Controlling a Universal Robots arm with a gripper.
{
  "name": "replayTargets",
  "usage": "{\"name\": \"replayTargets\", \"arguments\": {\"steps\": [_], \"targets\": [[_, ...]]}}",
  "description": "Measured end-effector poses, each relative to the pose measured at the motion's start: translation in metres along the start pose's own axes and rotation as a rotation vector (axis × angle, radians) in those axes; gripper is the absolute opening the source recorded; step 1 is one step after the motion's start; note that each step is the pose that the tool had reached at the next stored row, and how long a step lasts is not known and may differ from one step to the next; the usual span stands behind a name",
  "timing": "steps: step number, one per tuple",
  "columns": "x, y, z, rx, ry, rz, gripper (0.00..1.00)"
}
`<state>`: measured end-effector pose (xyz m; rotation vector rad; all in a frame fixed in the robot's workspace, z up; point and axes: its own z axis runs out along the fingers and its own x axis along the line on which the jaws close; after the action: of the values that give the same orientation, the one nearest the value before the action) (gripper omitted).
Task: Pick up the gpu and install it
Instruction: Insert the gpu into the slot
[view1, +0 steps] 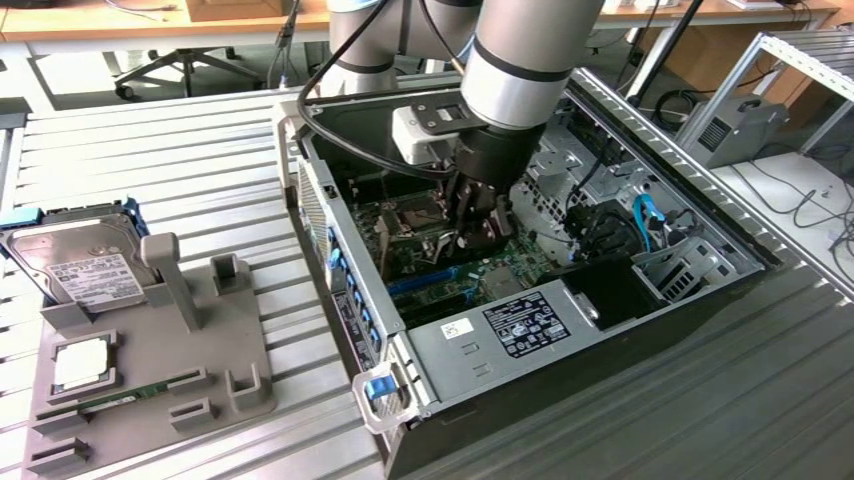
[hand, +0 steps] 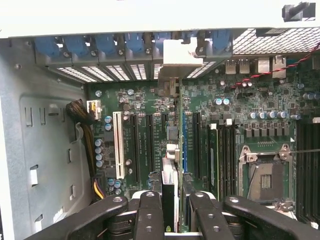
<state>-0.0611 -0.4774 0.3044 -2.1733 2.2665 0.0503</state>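
The slatted metal table (view1: 160, 150) carries everything. At its middle lies the open computer case (view1: 587, 330), side panel off, its interior facing up. Inside the case, the green motherboard (hand: 150, 115) covers the floor, with a white expansion slot (hand: 119, 145), several black slots beside it, and an empty processor socket (hand: 265, 175) with its metal frame.

The robot arm (view1: 521, 60) comes down into the case from the far side, with a thick black cable (view1: 314, 120) looping beside it. At its end the gripper (view1: 478, 225) sits low inside the case, just above the motherboard. In the wrist view the gripper (hand: 176, 210) has its two black fingers (hand: 149, 215) clamped on the gpu (hand: 170, 185), which is seen edge-on as a thin upright card between them. The card stands over the slots in the middle of the board, and its silver end bracket (hand: 175, 57) reaches the row of blue clips at the case's rear wall. Whether the card's edge is fully seated in a slot cannot be told.

On the exterior view's left, well apart from the case, a grey parts holder (view1: 160, 350) rests on the table. It holds a hard drive (view1: 87, 270) with a white label at its far end, a square processor chip (view1: 83, 362) nearer, and a narrow RAM stick (view1: 114, 402) nearest.
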Motion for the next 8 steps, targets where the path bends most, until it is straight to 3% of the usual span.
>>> {"name": "replayTargets", "arguments": {"steps": [8], "targets": [[-0.0042, 0.0004, 0.0038, 0.0000, -0.0002, -0.001, 0.26]]}}
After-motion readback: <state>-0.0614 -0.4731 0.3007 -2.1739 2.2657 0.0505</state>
